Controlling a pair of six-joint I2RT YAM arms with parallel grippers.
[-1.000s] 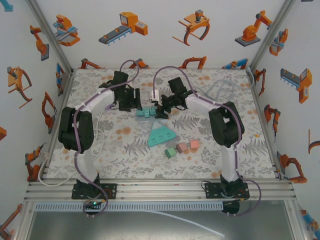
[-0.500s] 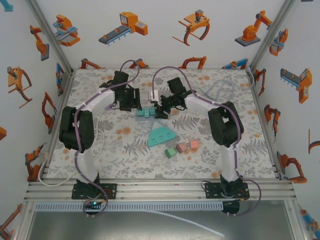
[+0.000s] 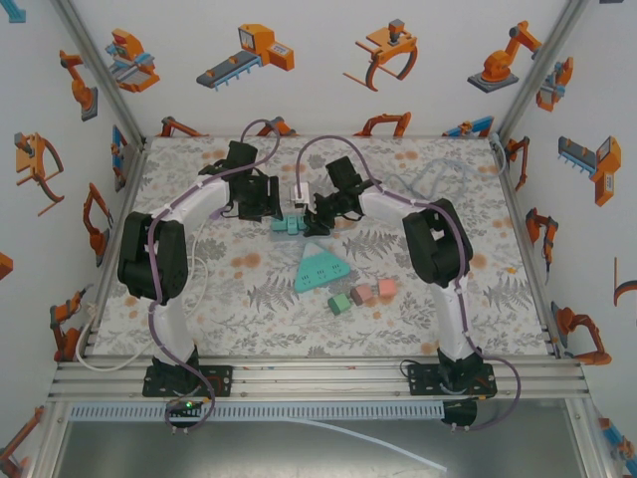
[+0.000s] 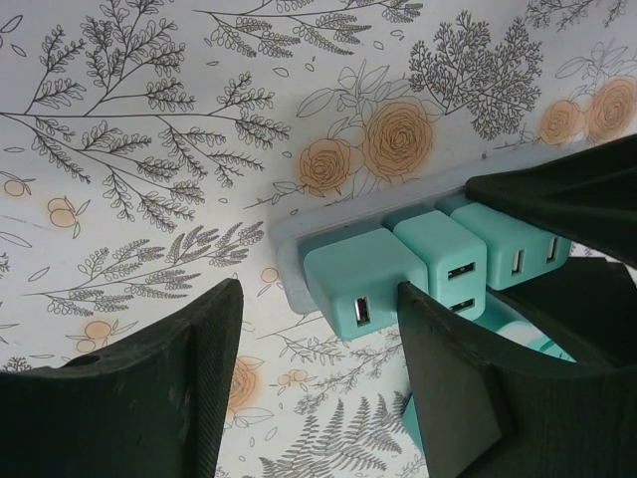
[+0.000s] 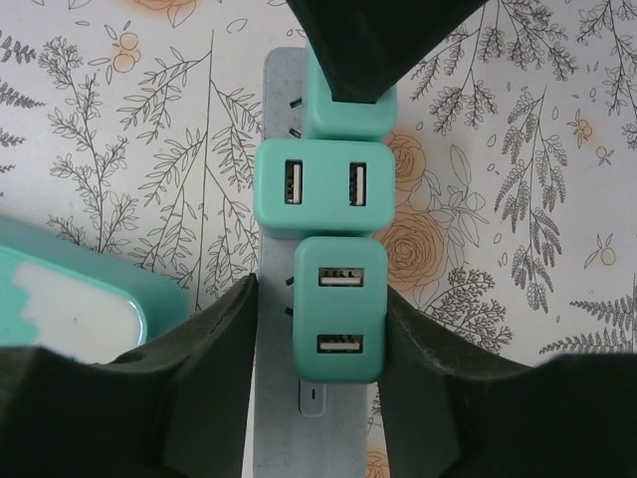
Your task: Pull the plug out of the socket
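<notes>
**Top external view.** The power strip lies on the floral table, towards the far side and near the centre. The left gripper is at its left end and the right gripper at its right end. A teal triangular socket lies nearer the bases. Three small blocks lie just to its right.

**Left wrist view.** The left gripper stands wide, its fingers either side of the left-end plug and clear of it on one side. The middle plug and right-end plug sit next along the strip. All three are seated.

**Right wrist view.** The right gripper is drawn narrow around the right-end plug and the strip beneath it. One finger lies against the plug's side. The other is at the strip's edge. Whether the grip is firm cannot be told. The plug is seated, with the middle plug touching it
</notes>
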